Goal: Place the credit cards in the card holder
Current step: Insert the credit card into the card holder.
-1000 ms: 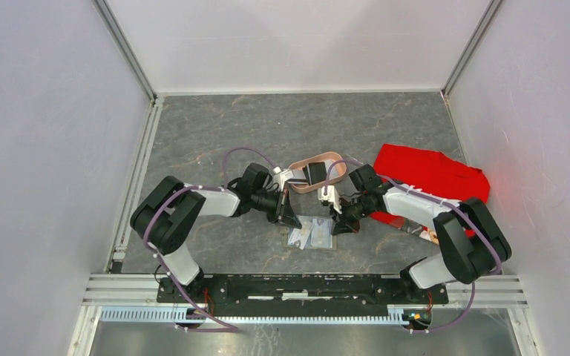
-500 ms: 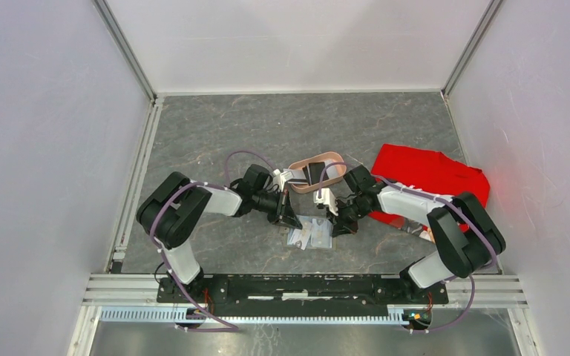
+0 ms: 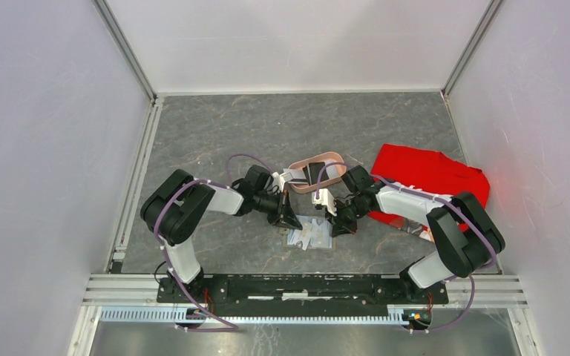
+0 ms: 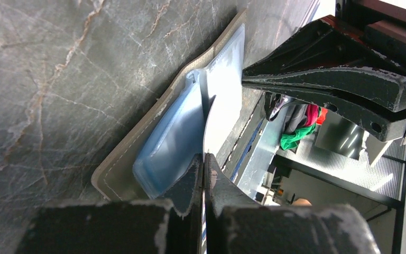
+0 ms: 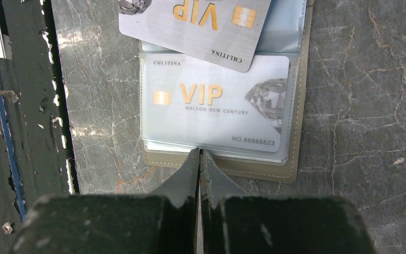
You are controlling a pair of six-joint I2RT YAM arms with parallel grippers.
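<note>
1. The wallet [image 5: 254, 170] lies open and flat on the table [image 3: 267, 126], between the two end effectors. From above, the arms cover part of it, and the cards are too small to read.
2. The pocketed card [image 5: 214, 103] is silver with a gold "VIP". It sits fully inside the clear sleeve of one wallet panel.
3. The loose card [image 5: 195, 24], also marked "VIP", slants over the wallet's other panel and overlaps the top edge of that sleeve. The right wrist view cuts off its far part.
4. The left end effector [image 4: 205, 159] is clamped on the loose card. Its own camera sees the card almost edge-on, above the wallet.
5. The right end effector [image 5: 200, 156] is clenched, with its tips at the wallet's near edge. I cannot tell whether it pinches the sleeve.
6. A pink tray [image 3: 331, 156] sits just beyond the wallet. It holds a dark item and is partly crossed by cables.
7. A red cloth [image 3: 430, 172] lies to the right of the wallet, partly under the right arm.
</note>
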